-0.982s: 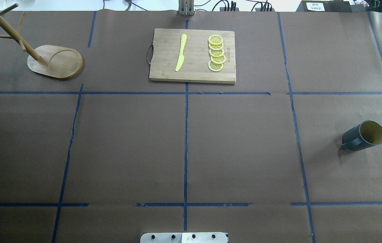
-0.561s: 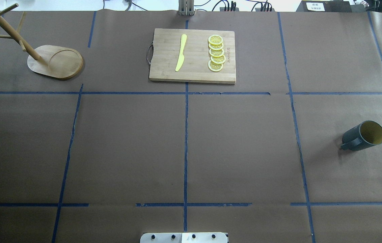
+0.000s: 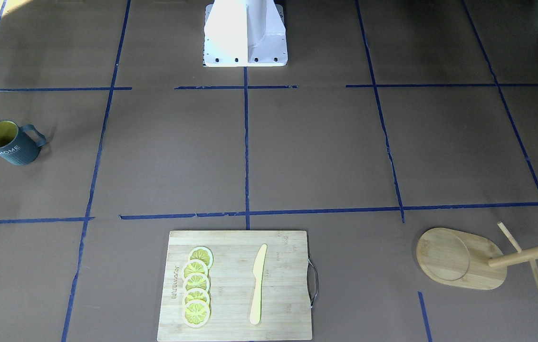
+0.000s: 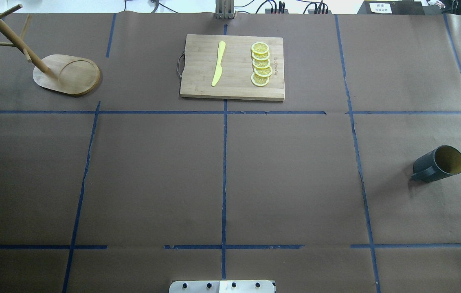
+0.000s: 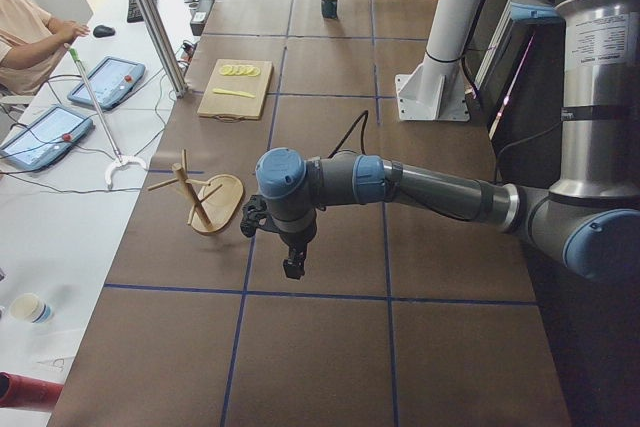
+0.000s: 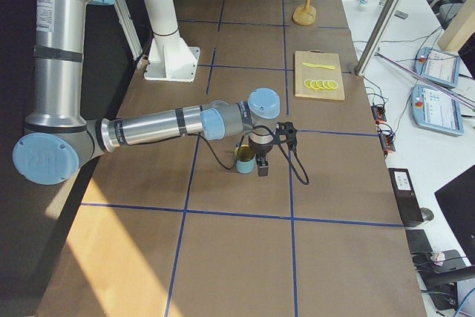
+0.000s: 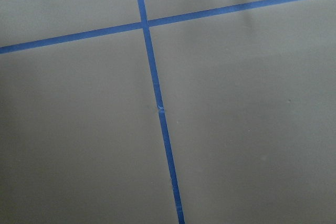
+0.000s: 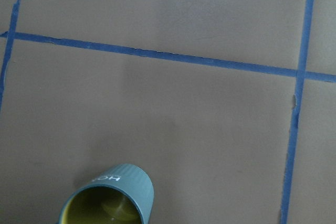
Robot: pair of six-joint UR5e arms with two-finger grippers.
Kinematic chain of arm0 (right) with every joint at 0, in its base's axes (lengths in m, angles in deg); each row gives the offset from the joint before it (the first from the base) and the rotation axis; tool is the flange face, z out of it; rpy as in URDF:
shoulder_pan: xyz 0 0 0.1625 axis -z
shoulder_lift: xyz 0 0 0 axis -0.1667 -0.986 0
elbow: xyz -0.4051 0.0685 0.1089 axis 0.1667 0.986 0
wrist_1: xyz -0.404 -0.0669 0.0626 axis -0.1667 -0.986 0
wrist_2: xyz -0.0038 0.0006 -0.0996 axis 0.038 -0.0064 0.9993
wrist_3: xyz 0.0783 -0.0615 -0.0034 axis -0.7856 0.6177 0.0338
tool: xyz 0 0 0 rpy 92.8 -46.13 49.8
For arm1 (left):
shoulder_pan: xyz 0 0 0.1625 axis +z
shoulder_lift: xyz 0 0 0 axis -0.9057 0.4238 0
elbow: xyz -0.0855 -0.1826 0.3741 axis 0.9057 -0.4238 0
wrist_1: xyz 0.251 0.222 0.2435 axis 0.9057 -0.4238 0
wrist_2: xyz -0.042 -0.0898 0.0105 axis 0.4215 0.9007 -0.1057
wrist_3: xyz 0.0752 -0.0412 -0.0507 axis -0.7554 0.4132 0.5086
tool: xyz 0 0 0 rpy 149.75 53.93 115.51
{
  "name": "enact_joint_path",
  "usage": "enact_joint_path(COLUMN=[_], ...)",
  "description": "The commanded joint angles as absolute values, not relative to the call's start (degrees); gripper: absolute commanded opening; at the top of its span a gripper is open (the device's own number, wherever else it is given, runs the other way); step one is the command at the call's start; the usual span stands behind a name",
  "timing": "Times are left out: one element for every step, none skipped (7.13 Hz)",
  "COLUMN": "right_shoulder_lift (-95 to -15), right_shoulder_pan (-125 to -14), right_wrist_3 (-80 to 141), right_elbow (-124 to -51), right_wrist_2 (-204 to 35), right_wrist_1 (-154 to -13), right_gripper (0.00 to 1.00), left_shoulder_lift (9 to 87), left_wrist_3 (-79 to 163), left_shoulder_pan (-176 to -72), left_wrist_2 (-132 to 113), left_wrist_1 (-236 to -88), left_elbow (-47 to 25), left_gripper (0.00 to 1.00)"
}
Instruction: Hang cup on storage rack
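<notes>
Dark blue-grey ribbing, yellow lining and white "HOME" lettering are being shown by the cup (image 3: 10, 142), pale bamboo by storage rack (image 3: 459, 259) and cutting board (image 3: 288, 285), yellow by knife (image 3: 258, 284) and lemon slices (image 3: 196, 287). Brown table paper (image 3: 316, 152) is being crossed by blue tape (image 3: 246, 142).

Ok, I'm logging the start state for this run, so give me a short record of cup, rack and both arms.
cup: upright, robot's right side, unheld
storage rack: far left, pegs bare
right gripper: near cup, jaws open
left gripper: above table, apart from storage rack, jaws open
progress: cup not yet hung
</notes>
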State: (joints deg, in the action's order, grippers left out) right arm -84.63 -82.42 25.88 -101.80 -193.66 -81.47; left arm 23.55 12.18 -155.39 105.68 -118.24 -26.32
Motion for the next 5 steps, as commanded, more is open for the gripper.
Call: enact_joint_path(right_shoulder_lift=[-87.2, -87.3, -87.7, -87.7, -87.7], right_shoulder_pan=[-76.1, -74.3, -72.5, -70.4, -69.0], right_wrist_3=[15.9, 11.9, 10.6, 10.6, 10.6], right_elbow=[-101.0, -100.5, -99.6, -96.6, -93.2], right_wrist_2=[-189.9, -189.5, -188.0, -186.3, -186.2], right_wrist_1=[-71.2, -68.9, -67.6, -66.8, -63.4], right_gripper=[0.99, 0.99, 0.98, 0.98, 0.97], left_shoulder_lift=[23.6, 23.5, 23.5, 23.5, 23.4], left_wrist_3=[12.2, 12.2, 12.2, 12.2, 12.2], left_shoulder_pan=[-155.4, -155.4, -155.4, -155.4, -155.4], left_wrist_2=[105.7, 105.7, 105.7, 105.7, 105.8], left_wrist_1=[-118.2, -118.2, -118.2, -118.2, -118.2], left_elbow=[-26.3, -26.3, -26.4, -26.4, -26.4], left_gripper=[1.00, 1.00, 1.00, 1.00, 1.00])
